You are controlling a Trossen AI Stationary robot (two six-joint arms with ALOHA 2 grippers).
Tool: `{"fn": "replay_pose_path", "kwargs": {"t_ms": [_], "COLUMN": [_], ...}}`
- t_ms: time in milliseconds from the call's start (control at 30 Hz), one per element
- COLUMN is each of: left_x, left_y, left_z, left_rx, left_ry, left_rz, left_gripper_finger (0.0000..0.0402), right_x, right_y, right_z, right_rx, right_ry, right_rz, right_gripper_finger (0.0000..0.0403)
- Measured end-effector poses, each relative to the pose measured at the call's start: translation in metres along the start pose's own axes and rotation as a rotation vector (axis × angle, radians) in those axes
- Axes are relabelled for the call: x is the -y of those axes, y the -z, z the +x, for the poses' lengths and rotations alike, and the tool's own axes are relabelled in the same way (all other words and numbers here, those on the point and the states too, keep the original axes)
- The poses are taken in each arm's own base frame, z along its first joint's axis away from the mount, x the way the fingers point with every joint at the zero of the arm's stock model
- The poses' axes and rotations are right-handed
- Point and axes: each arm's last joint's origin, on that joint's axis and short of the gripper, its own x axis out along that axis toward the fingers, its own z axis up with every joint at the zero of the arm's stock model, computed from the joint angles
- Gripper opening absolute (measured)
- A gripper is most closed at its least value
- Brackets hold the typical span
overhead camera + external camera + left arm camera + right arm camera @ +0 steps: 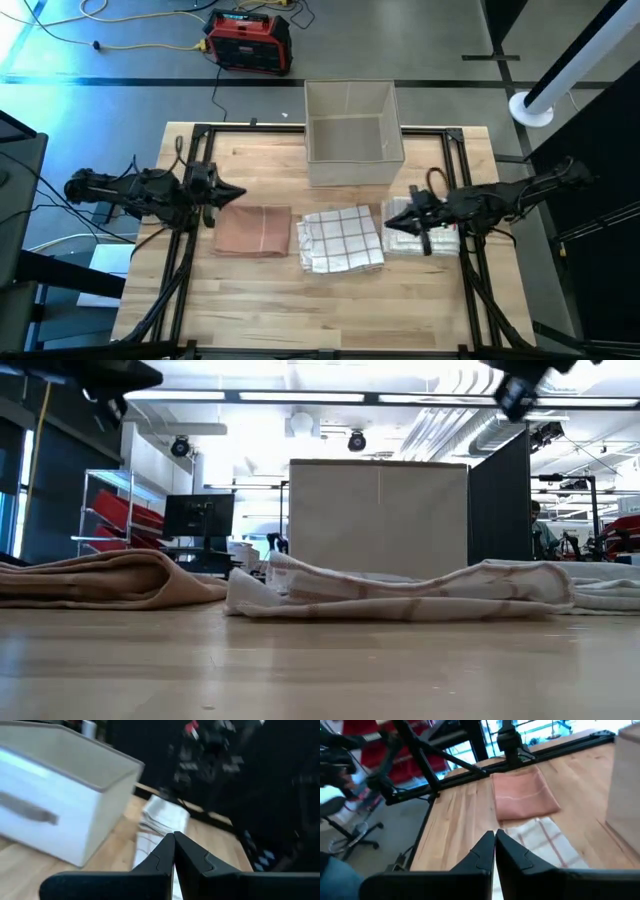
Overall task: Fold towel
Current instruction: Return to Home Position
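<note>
A white towel with a thin red check (340, 240) lies folded on the wooden table's middle, also seen in the right wrist view (547, 845). To its left lies a folded tan towel (252, 231) (525, 795). My left gripper (241, 192) is shut and held level above the tan towel's far edge, touching nothing. My right gripper (388, 222) is shut and hangs above the table beside the checked towel's right edge, over a folded white stack (420, 238). In the wrist views both pairs of fingertips meet, on the left gripper (174, 838) and on the right gripper (495, 834).
An open white fabric box (352, 130) stands at the table's far middle, close behind the towels. Dark frame rails (190, 150) run along the table's left, right and far sides. Bare wood (320, 310) lies along the near edge.
</note>
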Motion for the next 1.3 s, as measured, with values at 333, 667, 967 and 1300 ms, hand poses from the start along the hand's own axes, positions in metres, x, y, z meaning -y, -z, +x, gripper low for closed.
{"fn": "replay_pose_path", "kwargs": {"t_ms": [333, 667, 967, 1300], "left_x": [-0.002, -0.004, -0.003, -0.017], "left_y": [-0.002, 0.006, 0.047, 0.059], "left_z": [-0.006, 0.002, 0.019, 0.010], "left_rx": [0.024, -0.024, 0.044, 0.034], "left_ry": [0.012, -0.094, 0.257, 0.225], "left_rz": [-0.114, 0.150, 0.255, 0.261], "left_gripper_finger": [0.0000, 0.0000, 0.0000, 0.0000], "right_x": [0.022, 0.024, 0.036, 0.047], "right_y": [0.024, 0.029, 0.073, 0.084], "right_z": [-0.049, -0.046, -0.025, -0.024], "right_rx": [0.146, 0.216, 0.330, 0.277], "right_ry": [0.047, 0.047, -0.155, -0.101], "right_rz": [0.189, -0.200, -0.268, -0.231], "right_gripper_finger": [0.0000, 0.0000, 0.0000, 0.0000]}}
